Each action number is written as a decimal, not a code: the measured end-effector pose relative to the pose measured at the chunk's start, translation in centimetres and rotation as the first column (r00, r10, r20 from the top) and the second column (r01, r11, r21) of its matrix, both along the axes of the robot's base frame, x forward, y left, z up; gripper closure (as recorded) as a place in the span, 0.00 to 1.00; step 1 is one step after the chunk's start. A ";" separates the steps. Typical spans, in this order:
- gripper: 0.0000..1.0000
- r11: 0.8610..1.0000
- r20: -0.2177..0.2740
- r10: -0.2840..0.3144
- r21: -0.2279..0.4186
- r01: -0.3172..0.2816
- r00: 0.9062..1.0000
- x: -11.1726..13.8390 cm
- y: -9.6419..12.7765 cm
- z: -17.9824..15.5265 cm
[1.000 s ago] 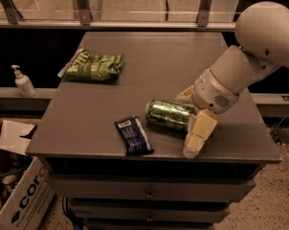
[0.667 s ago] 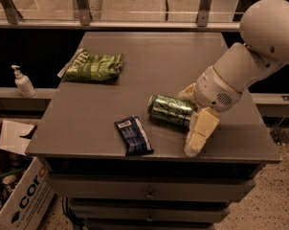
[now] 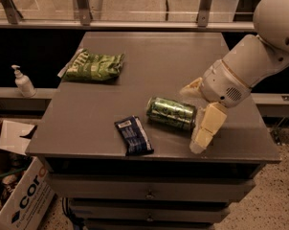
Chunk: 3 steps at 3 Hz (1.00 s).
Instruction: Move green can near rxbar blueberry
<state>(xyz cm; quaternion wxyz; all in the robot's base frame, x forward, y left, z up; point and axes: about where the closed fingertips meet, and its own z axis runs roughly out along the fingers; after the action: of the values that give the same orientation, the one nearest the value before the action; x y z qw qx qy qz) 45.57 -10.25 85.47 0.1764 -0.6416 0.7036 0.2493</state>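
Observation:
The green can (image 3: 171, 113) lies on its side on the grey table (image 3: 154, 51), near the front right. The rxbar blueberry (image 3: 134, 135), a flat dark blue wrapper with a white patch at its far end, lies just left of and in front of the can, a small gap apart. My gripper (image 3: 196, 110) is at the can's right end. Its cream fingers (image 3: 204, 128) are spread wide, one in front of and one behind that end, and do not clamp the can.
A green chip bag (image 3: 93, 67) lies at the table's back left. A white pump bottle (image 3: 23, 82) stands on a ledge to the left. A cardboard box (image 3: 20, 195) sits on the floor at the lower left. The table's front edge is close to the bar.
The arm and gripper have drawn back slightly to the right, away from the can. The can stays lying beside the blue bar.

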 end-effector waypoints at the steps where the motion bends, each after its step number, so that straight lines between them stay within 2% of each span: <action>1: 0.00 1.000 0.002 -0.001 0.011 0.001 1.000 -0.5 -0.3 0.8; 2: 0.00 1.000 0.026 -0.016 0.024 0.015 1.000 -0.3 -0.9 2.0; 3: 0.00 0.997 0.073 -0.059 0.054 0.055 0.996 1.4 -2.5 3.3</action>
<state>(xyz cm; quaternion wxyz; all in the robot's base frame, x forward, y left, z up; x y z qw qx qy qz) 46.96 -12.74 88.80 0.2258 -0.6254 0.7079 0.2383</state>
